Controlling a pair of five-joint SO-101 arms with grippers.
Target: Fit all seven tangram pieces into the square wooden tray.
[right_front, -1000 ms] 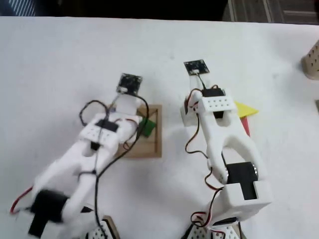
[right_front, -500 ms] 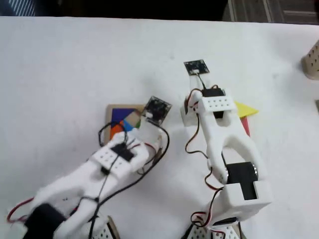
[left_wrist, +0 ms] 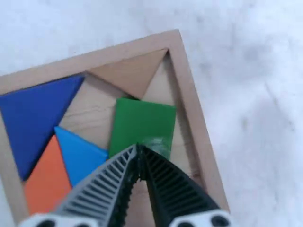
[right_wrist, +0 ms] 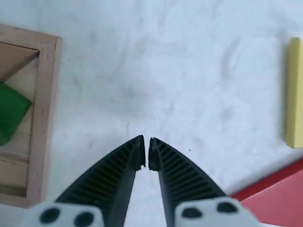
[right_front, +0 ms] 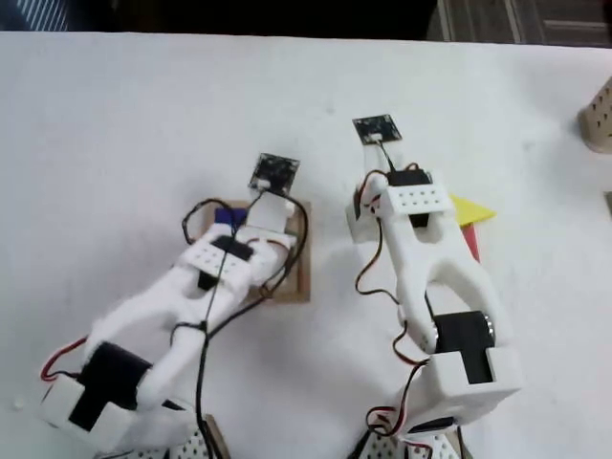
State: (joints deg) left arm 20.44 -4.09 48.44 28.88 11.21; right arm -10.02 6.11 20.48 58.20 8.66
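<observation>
left wrist view: the left gripper (left_wrist: pixel 138 149) is pinched shut and empty, tips on the edge of the green square (left_wrist: pixel 142 123), which lies askew in the tray (left_wrist: pixel 189 109). a hard shove could wedge it against the rim. the right gripper (right_wrist: pixel 146 152), also shut and empty, hangs over the table near the yellow piece (right_wrist: pixel 294 94) and red piece (right_wrist: pixel 274 201).

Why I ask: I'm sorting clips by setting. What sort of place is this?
Probably a robotics lab bench: two white arms with loose wiring on a plain white table beside a square wooden tray of coloured tangram pieces.
</observation>
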